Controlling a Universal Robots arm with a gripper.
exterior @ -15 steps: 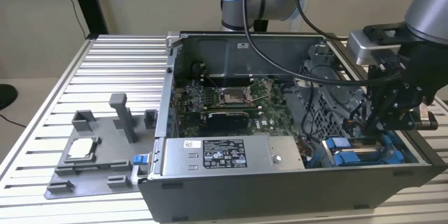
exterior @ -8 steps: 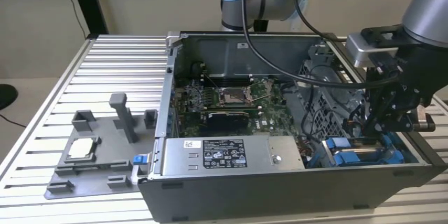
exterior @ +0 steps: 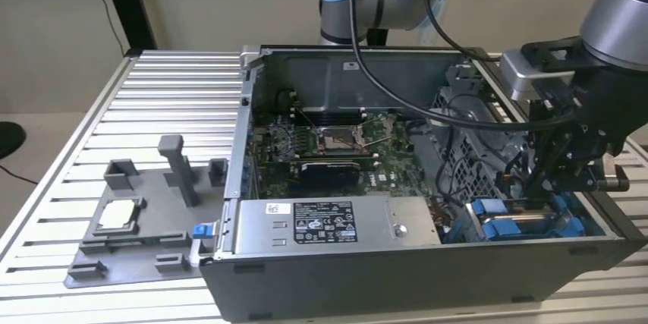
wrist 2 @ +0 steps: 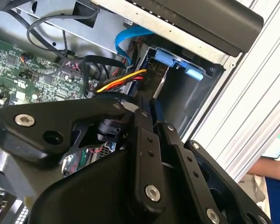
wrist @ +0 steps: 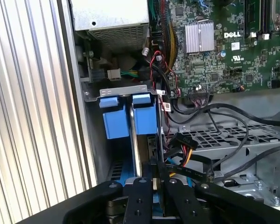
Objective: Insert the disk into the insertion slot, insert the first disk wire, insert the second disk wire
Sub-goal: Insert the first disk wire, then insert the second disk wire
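Observation:
The disk [wrist: 147, 122], in its blue carrier, stands on edge inside the insertion slot [wrist: 123, 89] at the case's near corner on the exterior view's right [exterior: 506, 221]. My gripper [wrist: 156, 183] reaches down into that bay [exterior: 552, 187]. Its fingers [wrist: 139, 198] are close together over the disk's near end, with a black wire plug between them [wrist 2: 149, 109]. A wire of yellow, red and black strands with a black plug [wrist: 184, 148] hangs loose right beside the disk [wrist 2: 123, 80]. A flat blue wire [wrist 2: 130, 36] loops above the bay.
The open case holds the grey power supply [exterior: 329, 221] along its front and the green motherboard [exterior: 324, 138] behind. A grey fixture [exterior: 142, 218] sits on the ribbed table on the exterior view's left. A person's sleeve [wrist 2: 276, 196] is beyond the case.

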